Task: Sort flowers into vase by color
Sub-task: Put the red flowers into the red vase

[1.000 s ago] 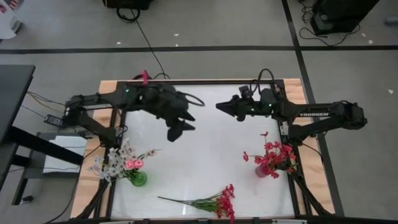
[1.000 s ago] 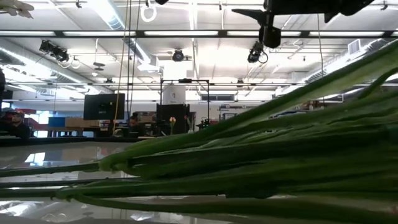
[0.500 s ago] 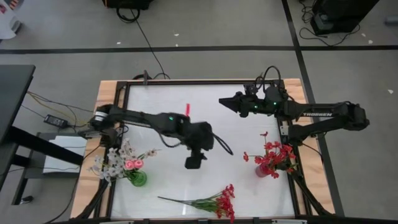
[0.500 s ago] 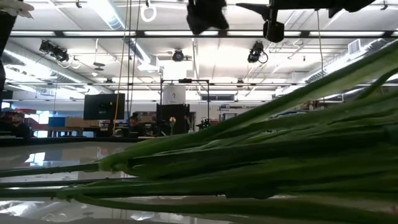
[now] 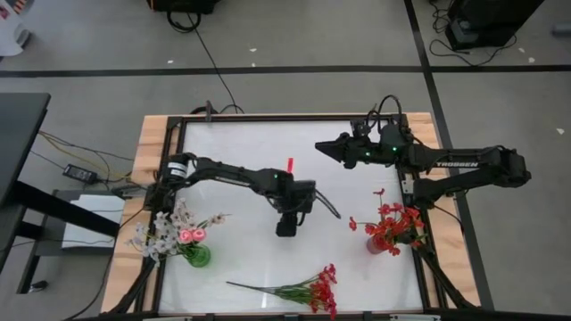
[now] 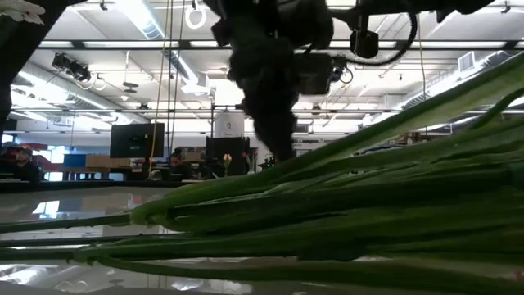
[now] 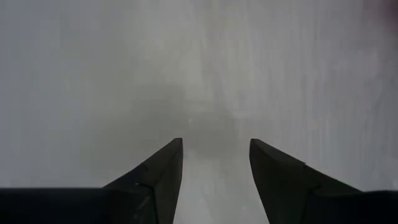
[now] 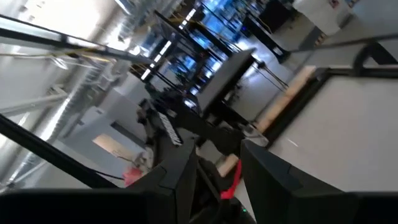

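Note:
A bunch of red blossom sprays (image 5: 308, 290) lies flat on the white table by its near edge; its green stems (image 6: 344, 213) fill the low view's foreground. A green vase (image 5: 198, 257) at near left holds white sprigs (image 5: 163, 232) and pink rosebuds (image 5: 189, 234). A pink vase (image 5: 376, 244) at near right holds red blossoms (image 5: 394, 223). My left gripper (image 5: 286, 230) (image 7: 216, 144) hangs open over bare table at the middle, pointing down, above and beyond the lying bunch (image 6: 277, 143). My right gripper (image 5: 318, 146) (image 8: 217, 155) waits open, raised over the far right.
The table's wooden frame (image 5: 152, 125) runs around the white top. The two vases stand near the left and right edges, and the space between them holds only the lying bunch. A cable loop (image 5: 326, 207) hangs off my left wrist.
My left arm has swung from the table's far-left part out over the middle, toward the near edge, and come down lower, its gripper now pointing at the table. The flowers and vases have stayed put.

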Controlling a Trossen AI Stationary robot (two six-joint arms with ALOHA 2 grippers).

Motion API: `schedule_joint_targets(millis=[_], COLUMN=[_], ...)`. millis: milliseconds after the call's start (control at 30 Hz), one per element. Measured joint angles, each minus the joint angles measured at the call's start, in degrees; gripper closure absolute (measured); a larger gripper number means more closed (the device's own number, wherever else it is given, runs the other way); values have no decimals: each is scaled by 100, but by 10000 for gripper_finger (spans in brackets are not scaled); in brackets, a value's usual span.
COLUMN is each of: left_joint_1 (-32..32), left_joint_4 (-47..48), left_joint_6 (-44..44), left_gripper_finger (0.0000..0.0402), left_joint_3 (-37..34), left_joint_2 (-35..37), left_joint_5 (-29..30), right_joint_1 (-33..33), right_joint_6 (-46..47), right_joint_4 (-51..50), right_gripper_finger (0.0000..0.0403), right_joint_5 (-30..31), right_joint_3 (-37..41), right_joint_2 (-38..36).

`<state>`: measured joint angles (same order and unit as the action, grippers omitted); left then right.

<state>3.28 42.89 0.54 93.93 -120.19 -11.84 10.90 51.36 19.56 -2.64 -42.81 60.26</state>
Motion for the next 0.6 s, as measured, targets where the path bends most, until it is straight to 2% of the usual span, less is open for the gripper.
schedule_joint_targets(millis=[133, 267, 367, 600], left_joint_1=[381, 866, 885, 1117], left_joint_4=[80, -226, -253, -1213], left_joint_6=[-60, -205, -183, 113], left_gripper_finger=[223, 238, 243, 244], left_joint_3=[-557, -751, -835, -830], left_joint_2=[76, 110, 111, 113], left_joint_5=[-276, -633, -742, -1020], right_joint_1=[124, 255, 345, 562], right_joint_6=[-14, -63, -98, -94], right_joint_4=[-245, -426, -432, -516], right_gripper_finger=[267, 267, 267, 267], right_joint_5=[-186, -304, -343, -462], right_joint_3=[0, 0, 2, 2], right_joint_2=[-1, -1, -3, -3])
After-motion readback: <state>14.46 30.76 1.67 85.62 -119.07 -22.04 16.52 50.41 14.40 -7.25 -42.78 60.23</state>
